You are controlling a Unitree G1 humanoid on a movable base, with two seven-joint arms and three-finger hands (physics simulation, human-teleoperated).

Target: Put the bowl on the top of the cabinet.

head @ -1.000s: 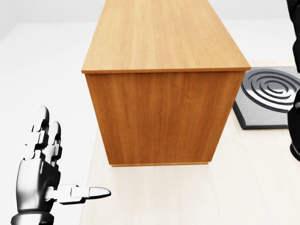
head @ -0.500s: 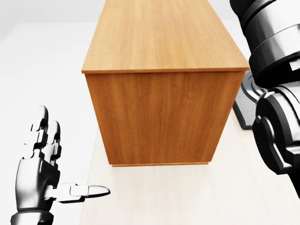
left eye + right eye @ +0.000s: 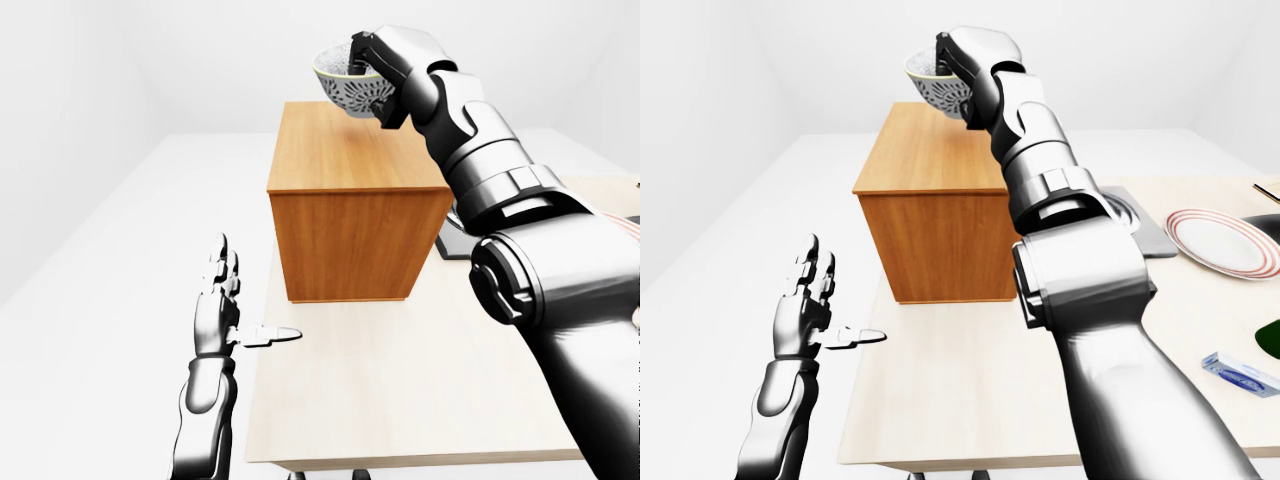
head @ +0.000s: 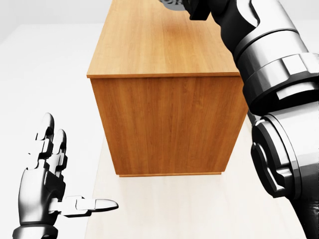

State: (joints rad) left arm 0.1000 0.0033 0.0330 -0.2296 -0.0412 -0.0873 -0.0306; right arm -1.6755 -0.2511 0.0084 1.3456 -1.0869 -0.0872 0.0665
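Gripping the white patterned ceramic bowl [image 3: 350, 89] by its rim, the right hand [image 3: 375, 55] holds it in the air above the far part of the wooden box-shaped cabinet [image 3: 345, 205], clear of the top surface; its fingers [image 3: 357, 52] curl over the rim into the bowl on the bowl's right side in the left-eye view. The left hand [image 3: 222, 310] hovers beside the pale wooden table [image 3: 400, 390], fingers spread wide, thumb pointing right, holding nothing.

A bare simulated kitchen scene: a pale table [image 3: 970, 400] carries a wooden cabinet [image 3: 930, 215], a hob plate [image 3: 1135, 225] and a striped plate [image 3: 1225, 243], amid blank white walls.
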